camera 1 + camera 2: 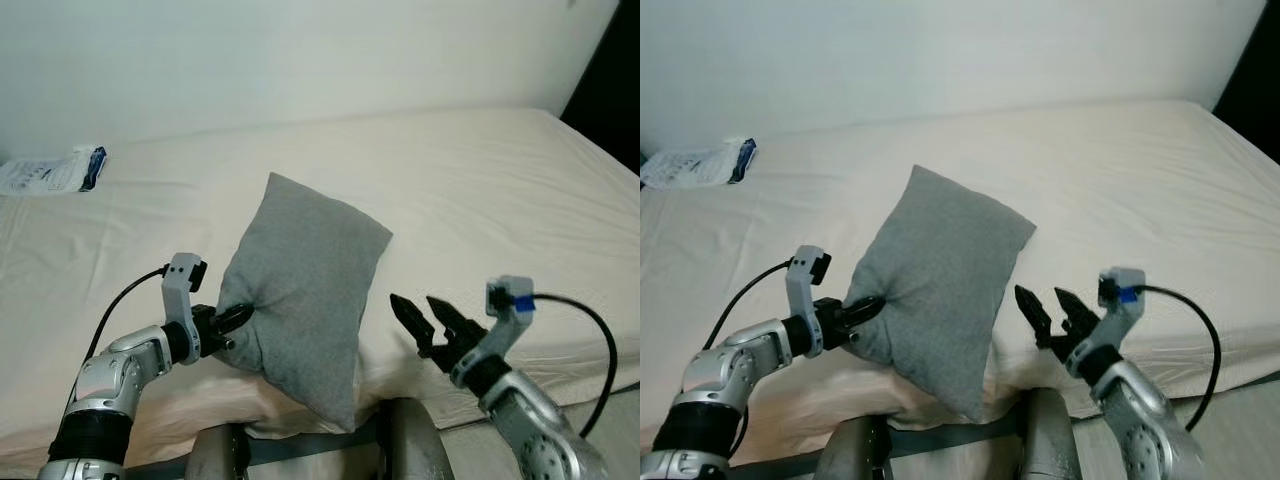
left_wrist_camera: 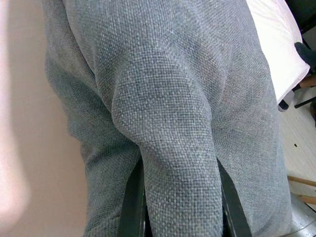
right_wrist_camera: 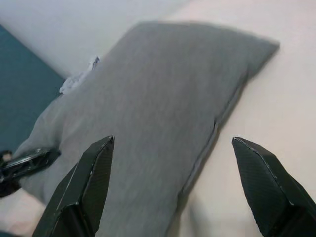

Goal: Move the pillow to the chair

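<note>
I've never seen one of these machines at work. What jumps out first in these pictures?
A grey pillow stands propped up at the near edge of a cream bed, its side pinched by the left gripper. The right gripper hangs open just beside it, not touching. Far back by the wall lies a white and blue packet.

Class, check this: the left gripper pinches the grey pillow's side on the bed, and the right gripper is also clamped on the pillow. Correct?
Not quite. The right gripper is open and apart from the grey pillow, as the left eye view shows. The left gripper does pinch its side on the bed.
</note>
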### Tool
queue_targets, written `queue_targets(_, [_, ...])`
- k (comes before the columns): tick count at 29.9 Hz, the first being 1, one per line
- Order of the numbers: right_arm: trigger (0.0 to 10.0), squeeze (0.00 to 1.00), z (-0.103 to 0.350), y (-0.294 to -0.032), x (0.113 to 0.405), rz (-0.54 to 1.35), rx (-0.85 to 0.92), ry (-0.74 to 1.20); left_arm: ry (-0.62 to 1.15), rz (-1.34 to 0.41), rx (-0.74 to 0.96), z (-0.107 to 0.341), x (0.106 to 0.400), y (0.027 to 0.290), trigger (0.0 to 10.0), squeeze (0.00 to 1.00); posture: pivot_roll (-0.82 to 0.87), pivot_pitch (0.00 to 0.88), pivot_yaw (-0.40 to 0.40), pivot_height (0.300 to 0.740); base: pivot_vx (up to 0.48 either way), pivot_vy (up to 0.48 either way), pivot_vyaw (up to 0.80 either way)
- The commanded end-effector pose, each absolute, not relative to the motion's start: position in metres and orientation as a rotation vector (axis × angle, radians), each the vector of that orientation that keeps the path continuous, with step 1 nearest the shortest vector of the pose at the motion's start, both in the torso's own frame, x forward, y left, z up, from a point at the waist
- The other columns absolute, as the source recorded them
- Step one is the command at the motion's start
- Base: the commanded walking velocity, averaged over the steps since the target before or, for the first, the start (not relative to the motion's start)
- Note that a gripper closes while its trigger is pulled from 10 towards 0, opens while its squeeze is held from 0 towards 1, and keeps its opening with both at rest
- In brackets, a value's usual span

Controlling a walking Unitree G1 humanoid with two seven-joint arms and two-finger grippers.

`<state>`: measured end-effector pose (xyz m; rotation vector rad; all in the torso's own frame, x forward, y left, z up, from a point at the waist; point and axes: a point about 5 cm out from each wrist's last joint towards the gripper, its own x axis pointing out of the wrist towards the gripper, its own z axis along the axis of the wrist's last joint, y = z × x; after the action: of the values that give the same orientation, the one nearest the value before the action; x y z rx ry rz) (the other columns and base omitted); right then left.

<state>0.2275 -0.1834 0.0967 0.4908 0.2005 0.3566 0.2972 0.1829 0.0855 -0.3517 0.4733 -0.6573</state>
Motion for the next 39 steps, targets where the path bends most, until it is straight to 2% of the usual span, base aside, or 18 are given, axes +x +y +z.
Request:
queue_targets(1, [10.0,0.00,0.093,-0.183,0.224,0.349,0.504,0.214,0.497,-0.698,-0.370,0.081,0.293,0.171,0.0,0.00,-0.06,0.083,-0.022,0.581,0.000,0.000,0.00])
queue_targets(7, [10.0,0.00,0.077,-0.184,0.214,0.303,0.473,0.286,0.491,-0.695,-0.371,0.083,0.294,0.171,0.0,0.00,-0.06,0.082,-0.020,0.581,0.000,0.000,0.00])
queue_targets(8, [10.0,0.00,0.063,-0.188,0.204,0.256,0.450,0.359,0.488,-0.693,-0.372,0.084,0.294,0.171,0.0,0.00,-0.06,0.085,-0.017,0.581,0.000,0.000,0.00])
queue_targets(11, [10.0,0.00,0.054,-0.191,0.202,0.207,0.434,0.415,0.489,-0.693,-0.372,0.084,0.294,0.171,0.0,0.00,-0.06,0.085,-0.017,0.581,0.000,0.000,0.00])
queue_targets(13, [10.0,0.00,0.038,-0.199,0.202,0.109,0.369,0.500,0.491,-0.696,-0.371,0.083,0.294,0.170,0.0,0.00,-0.06,0.087,-0.018,0.581,0.000,0.000,0.00])
queue_targets(15, [10.0,0.00,0.022,-0.211,0.208,-0.029,0.364,0.543,0.488,-0.699,-0.372,0.084,0.294,0.168,0.0,0.00,-0.06,0.089,-0.019,0.581,0.000,0.000,0.00])
queue_targets(19, [10.0,0.00,0.009,-0.220,0.225,-0.151,0.402,0.544,0.477,-0.689,-0.335,0.084,0.297,0.165,0.0,0.00,-0.05,0.091,-0.020,0.581,0.000,0.000,0.00])
queue_targets(21, [10.0,0.00,0.009,-0.220,0.225,-0.151,0.402,0.544,0.477,-0.689,-0.335,0.084,0.297,0.165,0.0,0.00,-0.05,0.091,-0.020,0.581,0.000,0.000,0.00])
queue_targets(25, [10.0,0.00,0.002,-0.212,0.249,-0.134,0.400,0.528,0.452,-0.677,-0.347,0.086,0.300,0.161,0.0,0.00,-0.04,0.093,-0.019,0.581,0.000,0.000,0.00])
queue_targets(30, [10.0,0.00,-0.001,-0.213,0.263,-0.151,0.370,0.534,0.414,-0.641,-0.357,0.090,0.303,0.162,0.0,0.00,-0.03,0.096,-0.020,0.581,0.000,0.000,0.00])
queue_targets(33, [10.0,0.00,0.004,-0.212,0.274,-0.148,0.424,0.494,0.398,-0.630,-0.365,0.092,0.304,0.161,0.0,0.00,-0.03,0.099,-0.022,0.581,0.000,0.000,0.00])
queue_targets(34, [10.0,0.00,0.014,-0.207,0.286,-0.100,0.526,0.422,0.389,-0.641,-0.399,0.094,0.303,0.160,0.0,0.00,-0.03,0.099,-0.022,0.581,0.000,0.000,0.00])
queue_targets(39, [10.0,0.00,0.036,-0.194,0.308,0.025,0.572,0.317,0.401,-0.689,-0.432,0.095,0.298,0.160,0.0,0.00,-0.02,0.099,-0.024,0.581,0.000,0.000,0.00])
